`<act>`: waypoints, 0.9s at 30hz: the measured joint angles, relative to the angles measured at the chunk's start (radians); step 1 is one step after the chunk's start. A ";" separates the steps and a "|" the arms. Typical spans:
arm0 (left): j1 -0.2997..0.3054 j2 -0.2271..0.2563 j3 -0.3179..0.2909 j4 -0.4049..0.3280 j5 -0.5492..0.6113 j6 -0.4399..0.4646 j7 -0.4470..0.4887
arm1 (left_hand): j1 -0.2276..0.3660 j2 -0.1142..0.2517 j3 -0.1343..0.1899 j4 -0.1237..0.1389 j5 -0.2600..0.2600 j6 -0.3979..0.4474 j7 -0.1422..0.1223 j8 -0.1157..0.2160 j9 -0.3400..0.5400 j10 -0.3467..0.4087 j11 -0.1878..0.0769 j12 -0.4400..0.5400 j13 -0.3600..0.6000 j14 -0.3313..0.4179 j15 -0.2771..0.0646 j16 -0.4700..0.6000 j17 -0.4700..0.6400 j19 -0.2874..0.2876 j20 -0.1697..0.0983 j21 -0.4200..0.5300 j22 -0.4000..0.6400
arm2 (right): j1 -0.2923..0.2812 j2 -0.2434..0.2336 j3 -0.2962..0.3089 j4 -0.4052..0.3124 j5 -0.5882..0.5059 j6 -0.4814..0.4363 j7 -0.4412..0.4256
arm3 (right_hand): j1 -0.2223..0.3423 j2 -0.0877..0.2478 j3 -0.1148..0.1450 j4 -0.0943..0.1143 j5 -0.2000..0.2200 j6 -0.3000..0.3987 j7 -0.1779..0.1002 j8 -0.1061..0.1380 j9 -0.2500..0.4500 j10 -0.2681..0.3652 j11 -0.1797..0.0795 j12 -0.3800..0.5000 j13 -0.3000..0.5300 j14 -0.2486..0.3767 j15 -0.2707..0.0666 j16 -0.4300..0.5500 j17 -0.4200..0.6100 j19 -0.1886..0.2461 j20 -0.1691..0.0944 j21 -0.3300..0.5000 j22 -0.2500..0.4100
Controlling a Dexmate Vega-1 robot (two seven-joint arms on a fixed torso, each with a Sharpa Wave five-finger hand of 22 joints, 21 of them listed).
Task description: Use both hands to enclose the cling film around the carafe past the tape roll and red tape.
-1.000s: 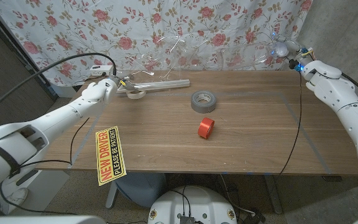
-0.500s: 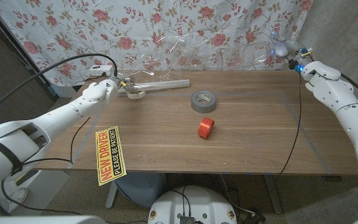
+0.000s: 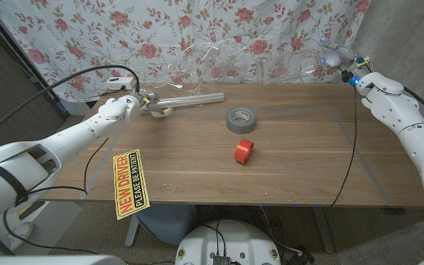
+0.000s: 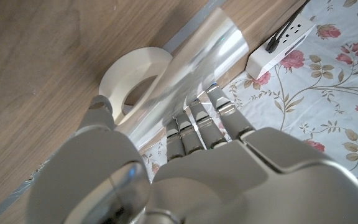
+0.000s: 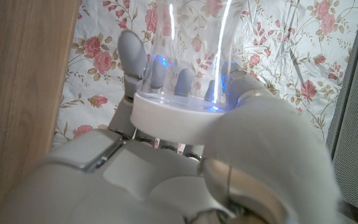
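Between the left hand at the table's far left and the right hand at the far right corner, bare wood lies open. The grey tape roll and red tape stand midway, well apart from both hands; room passes behind them along the floral curtain.

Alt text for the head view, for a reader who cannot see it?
Left hand grips the cling film roll at the wooden table's far edge; right hand holds the clear carafe aloft. Grey tape roll and red tape lie mid-table.
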 measured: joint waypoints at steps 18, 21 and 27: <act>0.000 -0.010 0.007 0.023 -0.022 -0.018 0.022 | 0.230 0.089 0.043 -0.043 0.019 0.100 -0.020 0.082 0.054 0.133 -0.040 0.101 0.088 0.192 -0.041 0.149 0.136 0.215 -0.033 0.162 0.063 | -0.010 -0.001 0.004 -0.018 0.003 -0.006 -0.020 | 0.001 -0.001 0.000 0.000 0.000 0.000 0.000 0.000 0.000 0.000 0.000 0.004 0.000 0.000 0.000 0.000 0.000 0.000 0.000 0.000 -0.005; 0.002 -0.012 0.007 0.027 -0.022 -0.021 0.034 | 0.303 0.090 0.040 -0.046 0.023 0.129 -0.024 0.120 0.081 0.166 -0.044 0.149 0.135 0.229 -0.047 0.204 0.205 0.232 -0.043 0.202 0.084 | -0.011 -0.001 0.005 -0.018 0.003 -0.006 -0.021 | 0.001 -0.001 0.000 0.000 0.000 0.002 -0.001 0.000 0.000 0.000 0.000 0.004 0.000 0.000 0.000 0.000 -0.001 0.000 0.000 0.000 -0.005; 0.004 -0.018 0.008 0.038 -0.027 -0.027 0.065 | 0.387 0.087 0.026 -0.043 0.035 0.151 -0.039 0.180 0.128 0.191 -0.049 0.225 0.221 0.274 -0.030 0.284 0.308 0.262 -0.062 0.274 0.130 | -0.011 0.001 0.005 -0.018 0.003 -0.007 -0.023 | 0.001 -0.001 0.000 0.000 0.000 0.002 -0.001 0.000 0.000 0.000 0.000 0.004 -0.003 0.000 0.000 0.000 -0.001 0.000 0.000 0.000 -0.005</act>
